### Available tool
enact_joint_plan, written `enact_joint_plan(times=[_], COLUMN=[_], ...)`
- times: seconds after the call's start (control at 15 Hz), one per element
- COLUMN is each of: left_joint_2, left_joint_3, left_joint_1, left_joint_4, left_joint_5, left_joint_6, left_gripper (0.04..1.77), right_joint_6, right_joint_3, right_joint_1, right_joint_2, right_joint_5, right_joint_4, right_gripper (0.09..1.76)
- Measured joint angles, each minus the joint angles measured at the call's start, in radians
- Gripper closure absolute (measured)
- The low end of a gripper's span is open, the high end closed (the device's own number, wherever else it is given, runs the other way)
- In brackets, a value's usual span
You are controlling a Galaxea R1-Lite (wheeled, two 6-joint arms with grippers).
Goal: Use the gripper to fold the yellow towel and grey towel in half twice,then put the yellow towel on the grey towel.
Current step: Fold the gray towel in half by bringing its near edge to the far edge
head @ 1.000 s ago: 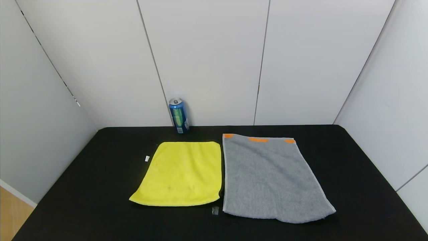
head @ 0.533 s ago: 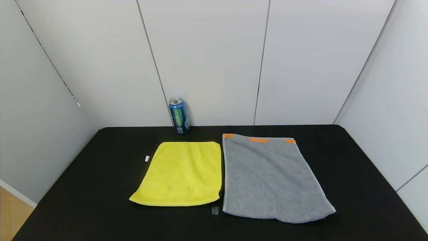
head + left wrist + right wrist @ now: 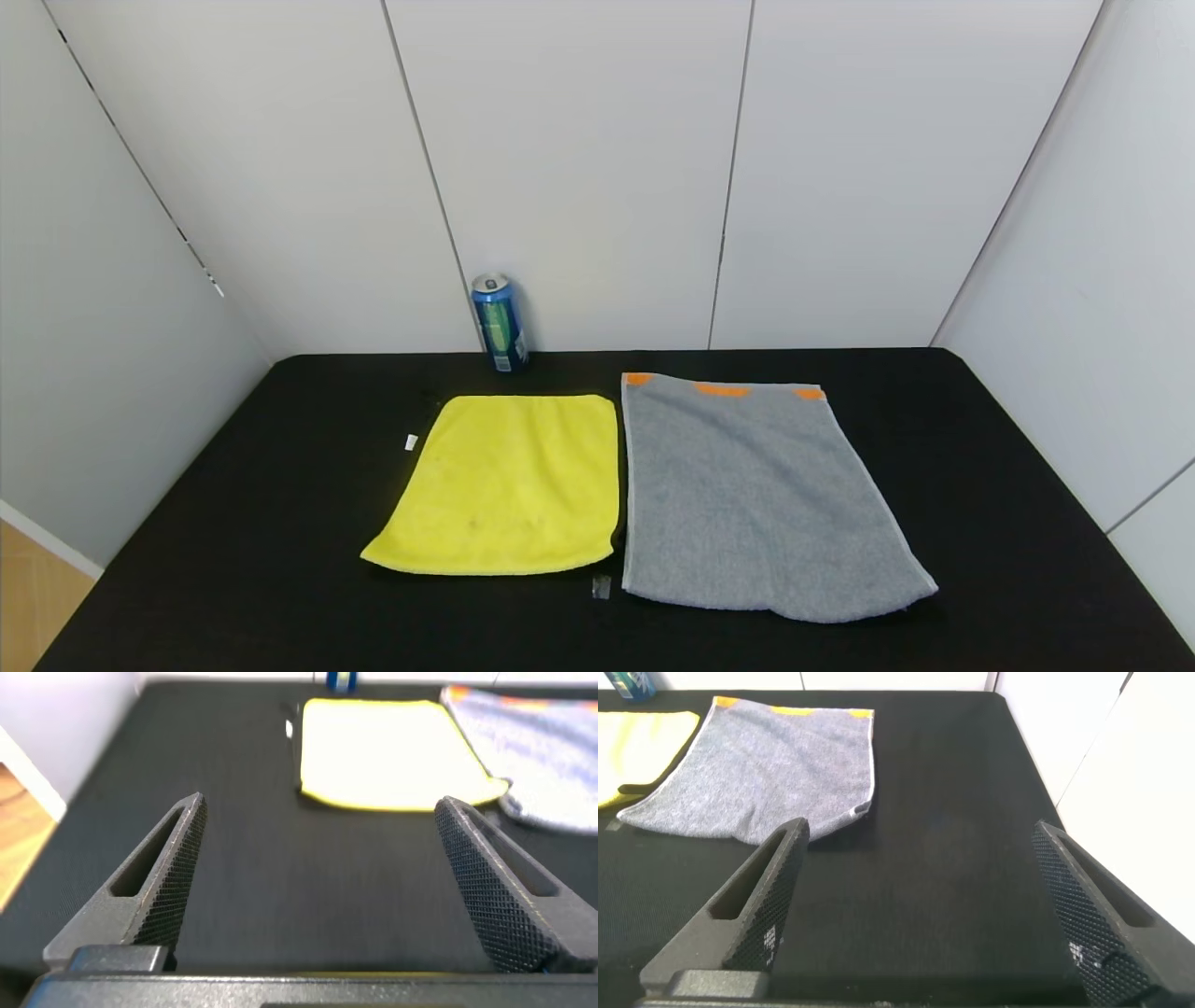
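Two towels lie flat and unfolded, side by side on a black table (image 3: 233, 523). The yellow towel (image 3: 509, 485) sits on the robot's left, its right edge just beside the left edge of the grey towel (image 3: 756, 495); whether the two edges touch cannot be told. A small white scrap lies on the table just off the yellow towel's left edge. The grey towel is the larger, with orange patches (image 3: 721, 390) along its far end and a slightly wavy near edge. A blue can (image 3: 499, 323) stands upright at the back, by the wall, apart from both towels.

Neither arm appears in the head view. The left gripper (image 3: 322, 887) hovers over bare table short of the yellow towel, fingers spread wide and holding nothing. The right gripper (image 3: 920, 905) hovers over bare table near the grey towel's near right corner, likewise spread and empty. No fold is yet made.

Both cloths look light, soft and limp: each will likely sag and drape from any single hold, and may drag on the table. A pinch at a near corner or near edge, carried over to the far edge, seems the soundest start. The fluffy yellow pile may slip in a shallow pinch.
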Motion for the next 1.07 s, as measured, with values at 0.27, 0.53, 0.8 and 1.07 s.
enact_joint_plan(times=[0.27, 0.53, 0.8, 1.07], left_joint_2=[0.0, 0.003, 0.079, 0.277], left_joint_3=[-0.057, -0.176, -0.299, -0.454], left_joint_1=[0.0, 0.0, -0.001, -0.009], left_joint_4=[0.003, 0.084, 0.117, 0.114], left_joint_5=[-0.027, -0.093, -0.148, -0.154], left_joint_6=[0.004, 0.005, 0.006, 0.01], left_gripper=[0.09, 0.09, 0.09, 0.09], right_joint_6=[0.033, 0.066, 0.066, 0.066], right_joint_3=[-0.034, -0.204, -0.345, -0.529], right_joint_1=[0.0, 0.0, 0.007, 0.038], right_joint_2=[0.0, 0.025, 0.141, 0.318], right_joint_5=[0.011, 0.057, 0.062, 0.057], right_joint_4=[0.004, 0.088, 0.096, 0.102], right_gripper=[0.14, 0.14, 0.14, 0.14])
